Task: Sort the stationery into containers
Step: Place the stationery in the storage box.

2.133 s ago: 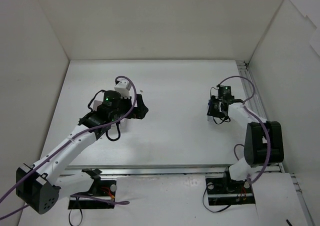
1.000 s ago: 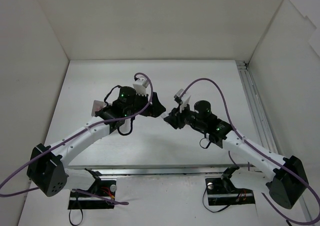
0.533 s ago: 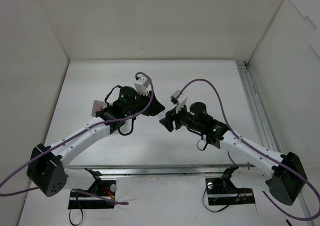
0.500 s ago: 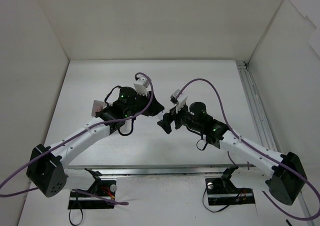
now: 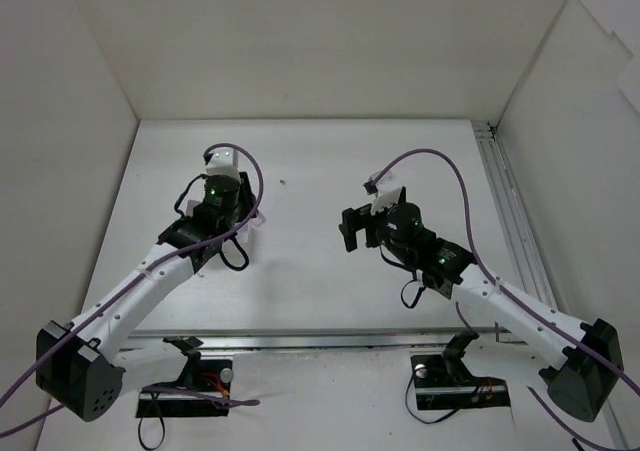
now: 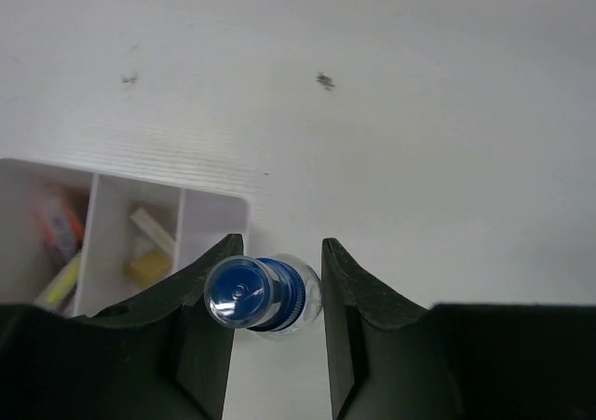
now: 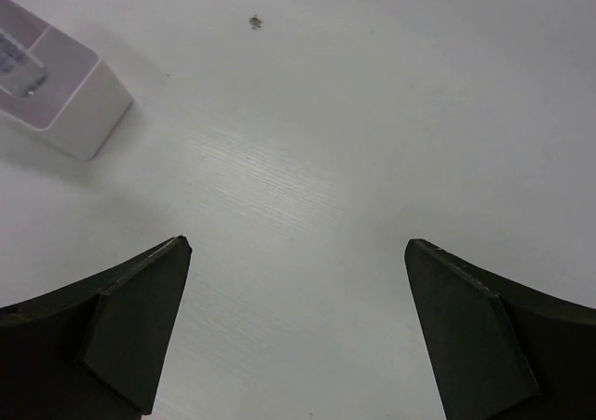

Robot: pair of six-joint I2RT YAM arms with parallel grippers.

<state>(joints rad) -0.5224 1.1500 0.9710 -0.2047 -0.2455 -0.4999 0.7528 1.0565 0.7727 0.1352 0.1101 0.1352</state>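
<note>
The left jaws pinch a clear, blue-collared glue stick, seen end-on. Just beyond them to the left sits the white box (image 6: 168, 185), with the tan eraser (image 6: 149, 267) and off-white eraser (image 6: 152, 230) sharing one compartment. The right jaws gape wide and empty above the counter (image 7: 307, 159), with the box far to their left.

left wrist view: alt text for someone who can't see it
The left gripper holds a blue-ended clear glue stick, seen end on, above a white table. A white divided box at lower left holds small erasers and pens.
</note>
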